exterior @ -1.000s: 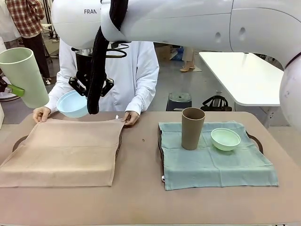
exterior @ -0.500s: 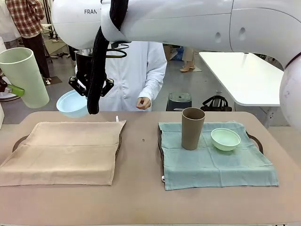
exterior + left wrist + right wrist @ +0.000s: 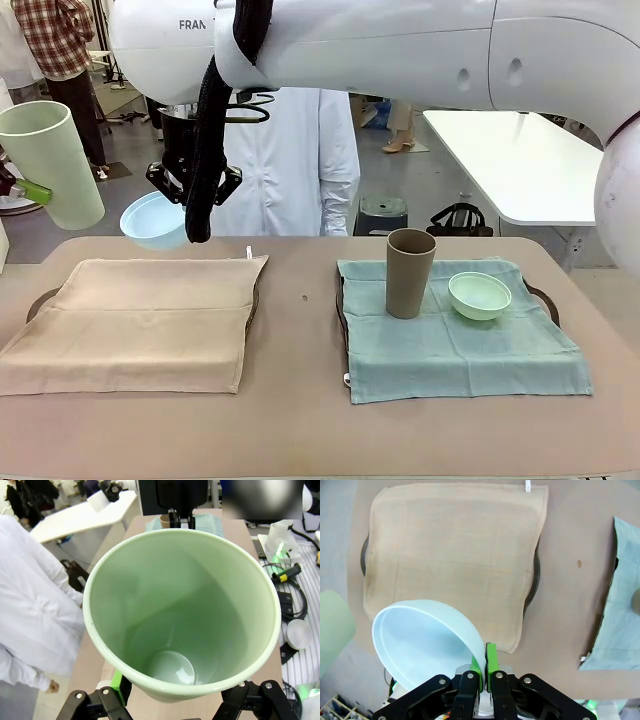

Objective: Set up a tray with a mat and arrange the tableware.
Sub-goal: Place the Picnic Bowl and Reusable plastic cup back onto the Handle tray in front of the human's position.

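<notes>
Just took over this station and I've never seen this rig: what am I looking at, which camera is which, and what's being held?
Two white robot arms share a table with a person in a white coat. The front view looks across the table; each wrist view looks along one gripper's fingers. The left gripper holds a pale green tumbler; the right gripper pinches a light blue bowl by its rim, above a beige mat on a tray. The green mat carries a brown tumbler and mint green bowl.
</notes>
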`<act>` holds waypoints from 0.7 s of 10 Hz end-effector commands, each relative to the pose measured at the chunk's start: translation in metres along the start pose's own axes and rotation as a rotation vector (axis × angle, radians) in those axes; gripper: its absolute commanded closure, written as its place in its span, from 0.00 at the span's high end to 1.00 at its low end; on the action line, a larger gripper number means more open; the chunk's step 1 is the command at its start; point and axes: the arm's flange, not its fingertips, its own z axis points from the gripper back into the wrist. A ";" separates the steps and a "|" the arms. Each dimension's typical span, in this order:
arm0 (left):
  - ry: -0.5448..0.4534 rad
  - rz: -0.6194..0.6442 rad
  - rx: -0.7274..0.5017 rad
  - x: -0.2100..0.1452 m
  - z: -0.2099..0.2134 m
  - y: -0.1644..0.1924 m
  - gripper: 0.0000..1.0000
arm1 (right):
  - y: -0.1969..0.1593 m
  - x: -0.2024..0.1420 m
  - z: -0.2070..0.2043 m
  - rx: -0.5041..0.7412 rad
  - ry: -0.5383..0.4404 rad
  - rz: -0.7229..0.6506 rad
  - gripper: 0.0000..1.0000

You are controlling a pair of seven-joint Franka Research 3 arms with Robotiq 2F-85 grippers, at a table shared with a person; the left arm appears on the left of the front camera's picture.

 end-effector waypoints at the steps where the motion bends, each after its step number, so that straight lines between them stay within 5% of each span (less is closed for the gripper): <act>1: 0.000 0.000 0.000 0.000 0.000 0.000 0.84 | 0.000 0.000 0.000 0.000 0.000 0.000 0.05; 3: -0.024 0.026 -0.070 -0.045 -0.021 0.024 0.84 | -0.024 0.021 -0.035 0.144 0.034 0.013 0.05; 7: -0.044 0.064 -0.113 -0.104 -0.044 0.043 0.84 | -0.049 0.041 -0.106 0.172 0.137 -0.027 0.05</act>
